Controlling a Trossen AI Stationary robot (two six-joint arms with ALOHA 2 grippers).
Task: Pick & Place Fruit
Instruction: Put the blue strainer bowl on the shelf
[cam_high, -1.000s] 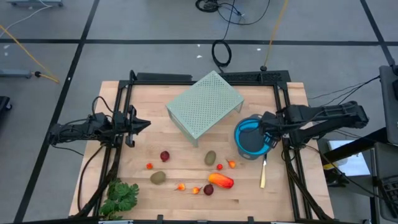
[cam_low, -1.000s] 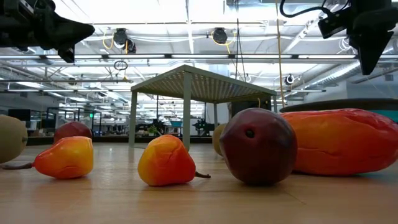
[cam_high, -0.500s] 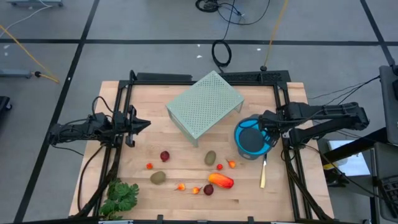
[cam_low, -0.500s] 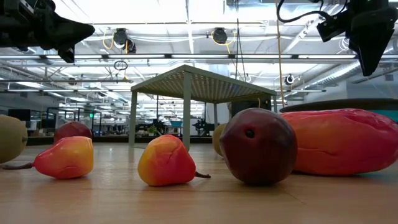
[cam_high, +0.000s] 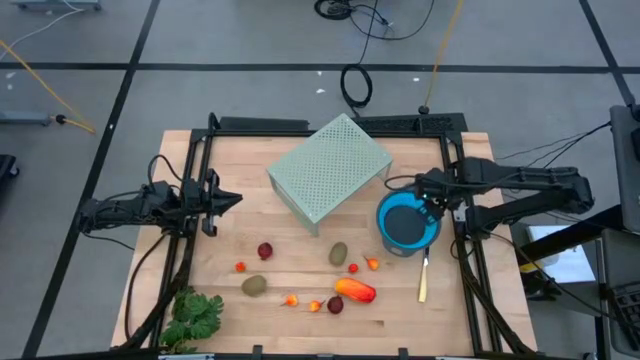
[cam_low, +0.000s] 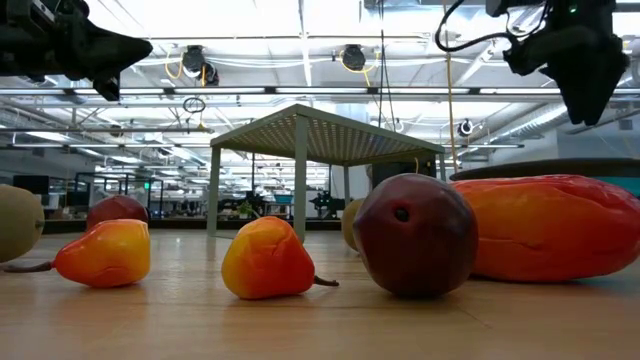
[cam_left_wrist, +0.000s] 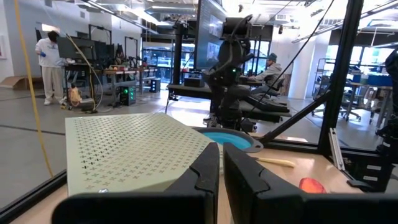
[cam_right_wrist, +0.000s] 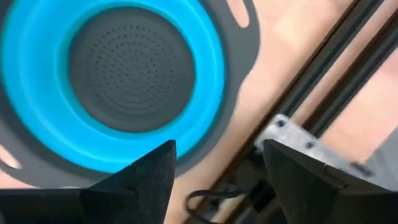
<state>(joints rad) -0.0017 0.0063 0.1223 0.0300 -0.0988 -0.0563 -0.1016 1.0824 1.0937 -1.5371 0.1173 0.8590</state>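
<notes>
Left gripper (cam_high: 232, 199) waits at the left edge of the table, fingers pressed together on nothing, level with the perforated green stand (cam_high: 329, 167) off to its inner side. Nearer the front edge than either gripper lies the fruit, all on bare wood: a dark red ball (cam_high: 265, 251), a tiny orange piece (cam_high: 240, 267), an oval brown-green piece (cam_high: 254, 285), three small orange-red pear shapes (cam_high: 291, 299), a second dark red ball (cam_high: 335, 305), a second oval (cam_high: 338, 253), and the long orange-red piece (cam_high: 355, 290). Right gripper (cam_high: 420, 187) hangs above the right rim of the blue colander (cam_high: 407, 222), fingers spread wide with nothing between them; its wrist view looks straight down into the colander's grey perforated floor, which holds no fruit. A yellow-handled knife (cam_high: 423, 282) lies just beyond the colander toward the front edge. Judgement: no fruit placed yet, so the next reach is a pick. Best done by swinging the right gripper clear of the colander rim, coming down over the nearest piece with fingers straddling its short axis, avoiding the knife. The round balls may roll if nudged off-centre.
</notes>
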